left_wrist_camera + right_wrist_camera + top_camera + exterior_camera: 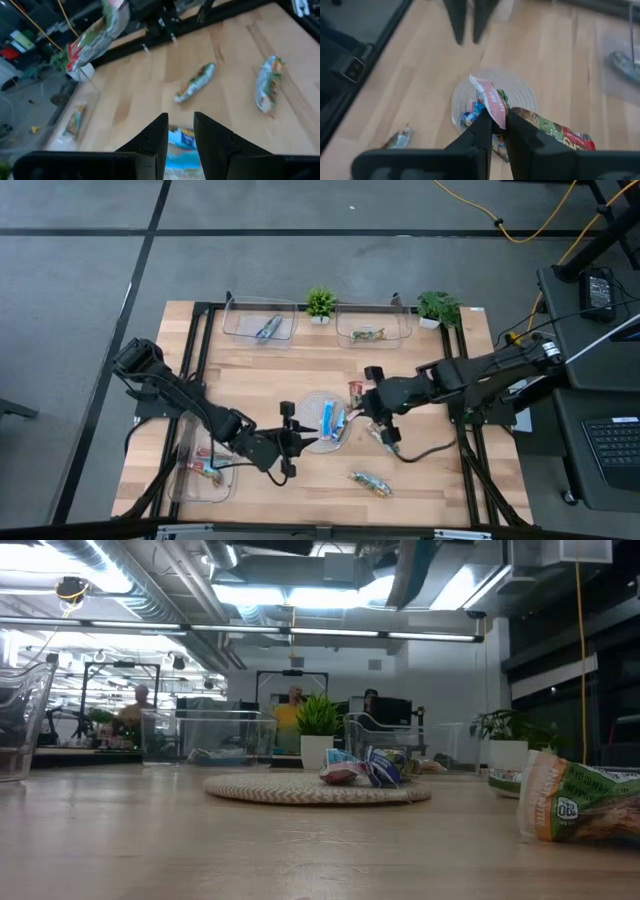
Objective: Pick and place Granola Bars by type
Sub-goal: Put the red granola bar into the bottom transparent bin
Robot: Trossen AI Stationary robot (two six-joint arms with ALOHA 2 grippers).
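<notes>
Right gripper (498, 131) is pinched on a red-and-green wrapped granola bar (542, 131), holding it above the table's middle, just beside the round woven mat. Left gripper (288, 440) hovers at the mat's other side with its two fingers (150, 140) only slightly parted and nothing between them, a blue wrapped bar (181, 145) lying just below and beyond the tips.

On the light wooden table (250, 370), three clear plastic trays sit at the edges. The tray by the left front corner (182, 480) holds a red multicoloured bar (207, 470). Along the far edge, the left tray (235, 310) holds a blue-silver bar (268, 329) and the right tray (345, 315) a green-yellow bar (367, 334). Two small potted green plants (320, 304) stand beside these trays.

On the mat lie blue bars (331, 419). A green-yellow bar (371, 482) lies loose near the front edge, and another (386, 436) rests between it and the right gripper.
</notes>
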